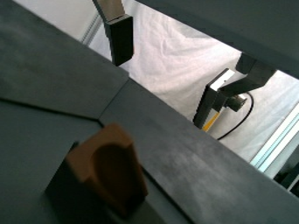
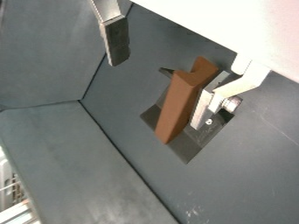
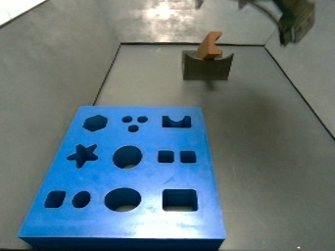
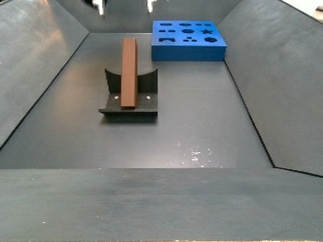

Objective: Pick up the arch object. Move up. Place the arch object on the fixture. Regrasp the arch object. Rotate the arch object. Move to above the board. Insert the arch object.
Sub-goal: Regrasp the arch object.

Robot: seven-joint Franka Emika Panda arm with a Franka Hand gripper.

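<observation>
The arch object (image 4: 128, 67) rests on the fixture (image 4: 130, 106), lying in the scoop of the fixture's top; in a side view (image 3: 211, 44) its end rises above the fixture (image 3: 207, 65). Both wrist views show it seated there, its arch-shaped notch facing the camera in a wrist view (image 1: 107, 163) and its long brown side in a wrist view (image 2: 179, 99). The gripper (image 2: 176, 48) hangs above the fixture with its fingers (image 2: 115, 38) spread apart, holding nothing and clear of the arch object. The board (image 3: 127, 176) lies flat on the floor, well apart from the fixture, with all its cutouts open (image 4: 188, 40).
</observation>
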